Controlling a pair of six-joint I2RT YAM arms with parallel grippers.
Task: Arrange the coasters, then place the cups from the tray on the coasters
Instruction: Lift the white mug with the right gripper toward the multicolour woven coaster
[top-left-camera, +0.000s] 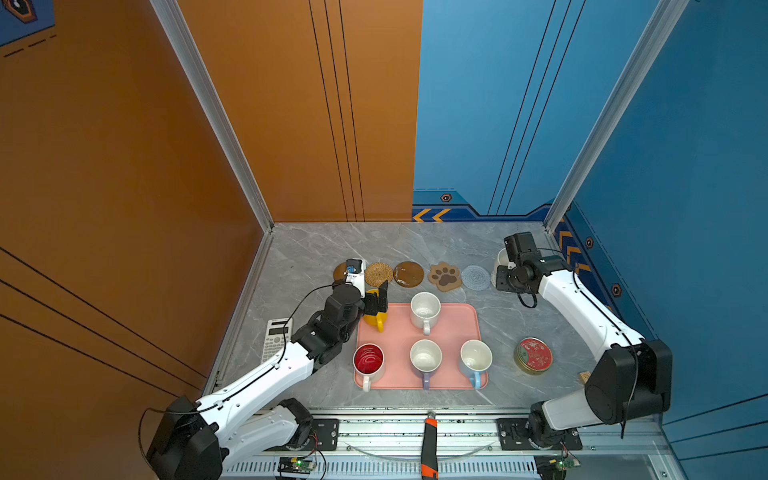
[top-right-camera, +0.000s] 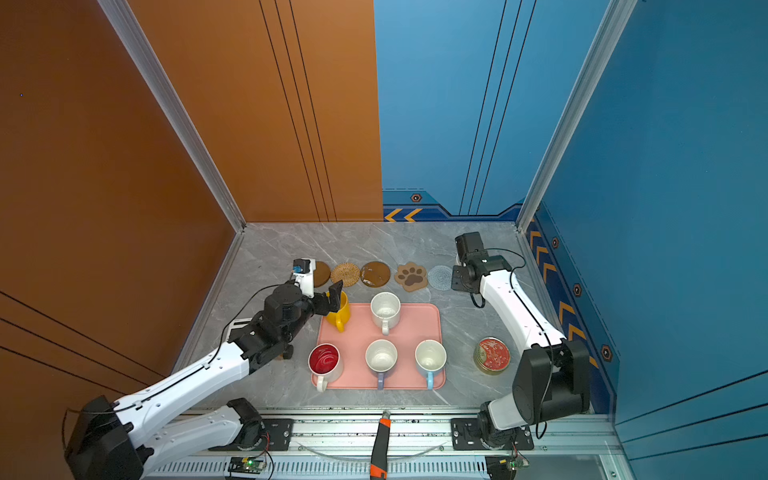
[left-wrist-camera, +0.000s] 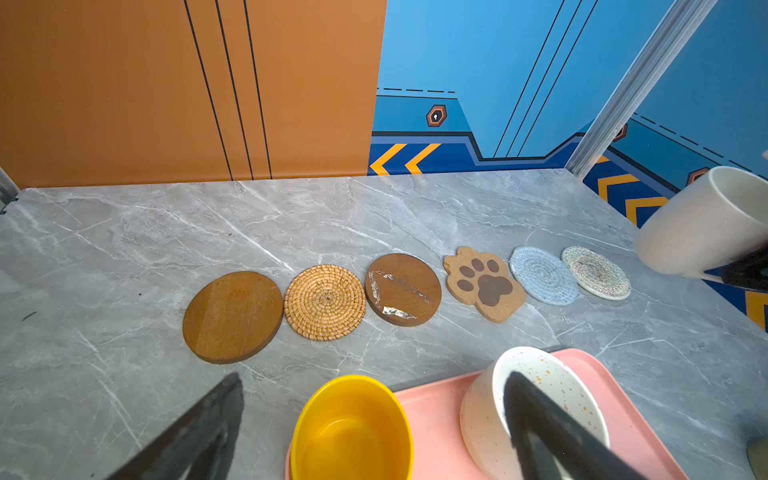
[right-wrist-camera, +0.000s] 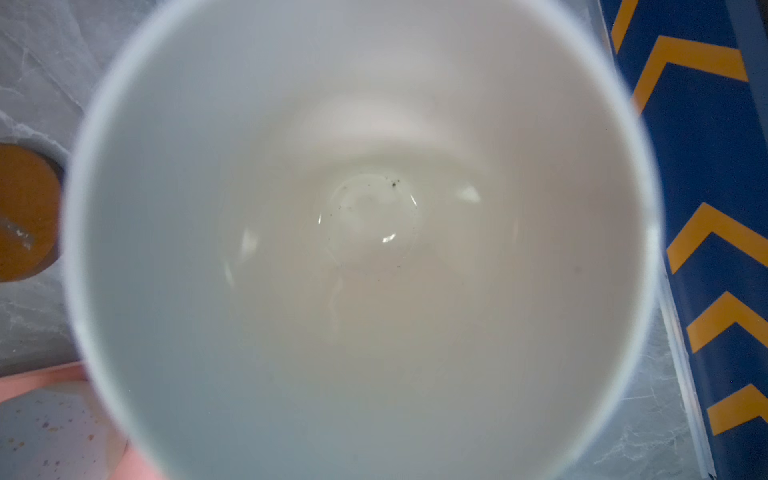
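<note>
High above the yellow mug (top-left-camera: 376, 321) on the pink rectangular tray (top-left-camera: 457, 328), the left gripper (top-left-camera: 379, 302) gapes wide; the right gripper (left-wrist-camera: 744, 272) clamps the plain cream-white mug (left-wrist-camera: 702, 220), tilted.

Grey marble tabletop (top-left-camera: 332, 249) between orange wall panels (top-left-camera: 124, 166) and blue chevron-striped panels (top-left-camera: 478, 124), aluminium corner posts (top-left-camera: 208, 104)

We see a pink tray (top-left-camera: 395, 340), a yellow cup (left-wrist-camera: 351, 432), a cup with red inside (top-left-camera: 368, 359), a white cup with little dots (left-wrist-camera: 482, 411) and a cream cup (left-wrist-camera: 702, 220). The paw coaster (left-wrist-camera: 484, 284) is tan with dark brown toes. The tin (top-left-camera: 533, 355) is red and gold, the table (top-left-camera: 316, 257) grey marble
</note>
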